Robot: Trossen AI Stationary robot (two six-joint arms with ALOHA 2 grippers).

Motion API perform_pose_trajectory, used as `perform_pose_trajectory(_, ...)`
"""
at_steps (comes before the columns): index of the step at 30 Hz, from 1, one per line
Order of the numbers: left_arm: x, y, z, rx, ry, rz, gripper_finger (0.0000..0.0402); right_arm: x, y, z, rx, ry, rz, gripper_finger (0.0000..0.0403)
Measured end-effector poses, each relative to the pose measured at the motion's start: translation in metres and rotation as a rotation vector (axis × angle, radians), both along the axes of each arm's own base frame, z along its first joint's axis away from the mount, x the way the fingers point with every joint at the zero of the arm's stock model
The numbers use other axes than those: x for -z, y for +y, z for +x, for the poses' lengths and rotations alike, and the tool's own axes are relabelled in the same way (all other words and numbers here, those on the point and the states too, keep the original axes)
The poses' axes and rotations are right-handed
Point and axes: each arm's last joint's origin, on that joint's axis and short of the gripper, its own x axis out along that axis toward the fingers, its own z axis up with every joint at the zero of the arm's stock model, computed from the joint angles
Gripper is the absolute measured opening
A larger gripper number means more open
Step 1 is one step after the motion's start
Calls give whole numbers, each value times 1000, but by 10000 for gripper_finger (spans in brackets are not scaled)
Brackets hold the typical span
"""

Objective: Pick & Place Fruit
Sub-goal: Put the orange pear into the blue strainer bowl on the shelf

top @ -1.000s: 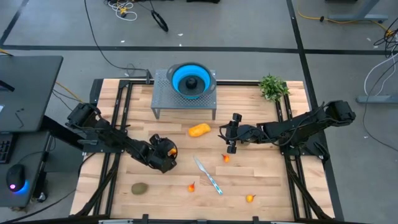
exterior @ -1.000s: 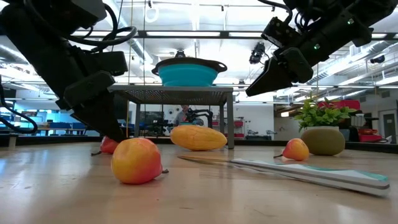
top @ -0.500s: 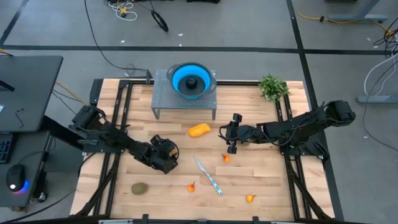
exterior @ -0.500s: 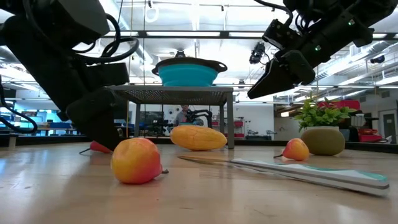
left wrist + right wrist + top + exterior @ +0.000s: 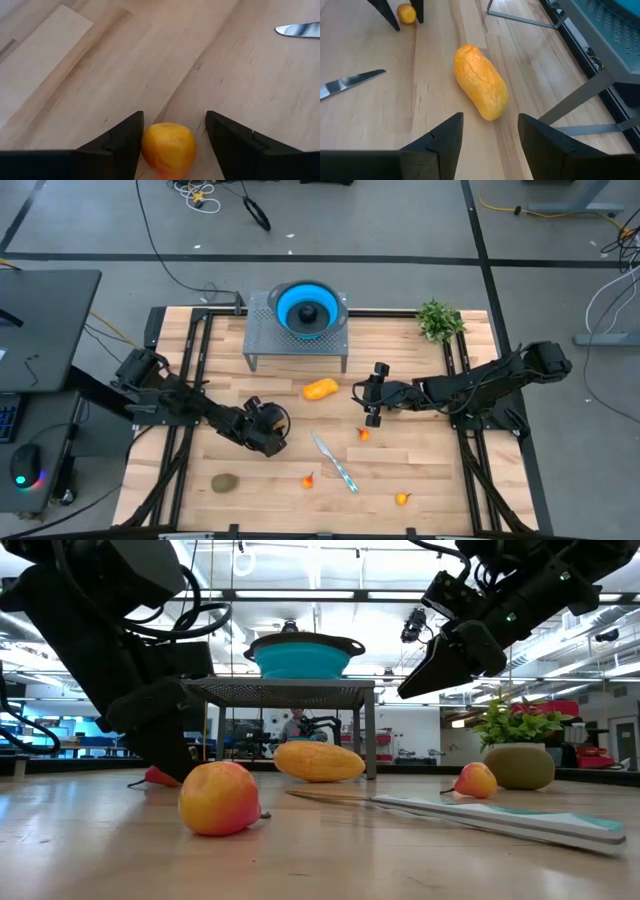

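Observation:
My left gripper (image 5: 268,430) is down at the table at centre-left, open, its fingers on either side of a small round yellow-orange fruit (image 5: 168,146) that rests on the wood. My right gripper (image 5: 374,393) hangs open above the table, right of centre, and points at the oblong yellow-orange fruit (image 5: 480,82), which lies on its side near the stand. A dark ball (image 5: 307,310) sits in the blue bowl (image 5: 290,305). One brownish-green oval (image 5: 224,482) lies near the front left. Tiny orange-red pieces (image 5: 363,434) (image 5: 308,479) (image 5: 402,499) are scattered at the front. My left gripper has one finger (image 5: 127,137) right against the small fruit's side (image 5: 146,142); whether it touches cannot be told. The other finger (image 5: 225,135) stands a little apart from it. The fingers slant down from the table's left, and the fruit sits on the table.
The bowl stands on a perforated metal stand (image 5: 262,340) at the far middle. A knife (image 5: 335,462) lies at the front centre. A leafy plant (image 5: 438,320) is at the far right, and in the low view its brownish-green pot shows under the leaves.
My left gripper has sunk a little toward the table around the small fruit, which now shows less in the high and low views. My right gripper has kept still.

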Motion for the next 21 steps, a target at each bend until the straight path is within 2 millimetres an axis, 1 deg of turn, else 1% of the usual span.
perform_pose_trajectory(8, 1, 0, -2, 10, 28, -16, 213, 0, 0, 0, 0, 0, 0, 199)
perform_pose_trajectory(21, 2, -1, -2, 43, 55, -44, 148, 0, 0, 0, 0, 0, 0, 199)
